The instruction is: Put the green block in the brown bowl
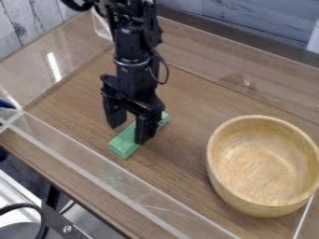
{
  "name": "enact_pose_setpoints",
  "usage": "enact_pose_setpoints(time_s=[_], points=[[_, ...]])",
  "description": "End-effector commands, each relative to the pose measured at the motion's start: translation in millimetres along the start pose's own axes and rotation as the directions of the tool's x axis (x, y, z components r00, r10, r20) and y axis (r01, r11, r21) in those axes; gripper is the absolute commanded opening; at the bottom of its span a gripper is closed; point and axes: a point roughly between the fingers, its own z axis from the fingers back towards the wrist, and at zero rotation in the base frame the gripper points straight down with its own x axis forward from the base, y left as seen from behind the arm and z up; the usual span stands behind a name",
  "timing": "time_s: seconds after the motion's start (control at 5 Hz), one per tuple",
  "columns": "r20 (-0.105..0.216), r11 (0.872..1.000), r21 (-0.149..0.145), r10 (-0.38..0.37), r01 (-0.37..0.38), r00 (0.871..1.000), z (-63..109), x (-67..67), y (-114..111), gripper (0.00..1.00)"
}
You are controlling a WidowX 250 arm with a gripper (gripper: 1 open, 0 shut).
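Note:
The green block (126, 145) lies flat on the wooden table, left of centre; only its near end and a bit of its far end show. My gripper (132, 122) stands upright right over it, open, with one black finger (115, 114) on the block's left side and the other on its right. The fingertips are low, at about block height, straddling its middle. I cannot see them pressing on it. The brown bowl (262, 163) sits empty at the right front, well apart from the block.
A clear acrylic wall (75, 159) runs along the table's front and left edges, close to the block. A dark cable (44, 224) hangs below the table at the front left. Pale boards line the back.

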Motion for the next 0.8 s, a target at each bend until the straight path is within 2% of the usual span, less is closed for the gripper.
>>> enact_pose_setpoints(time_s=[0.0, 0.6], points=[[0.031, 1.0, 0.001, -0.005, 0.005, 1.0, 5.0, 5.6, -1.5, 1.0], [0.048, 1.0, -0.021, -0.012, 0.013, 0.999, 3.0, 5.7, -7.2, 1.0]])
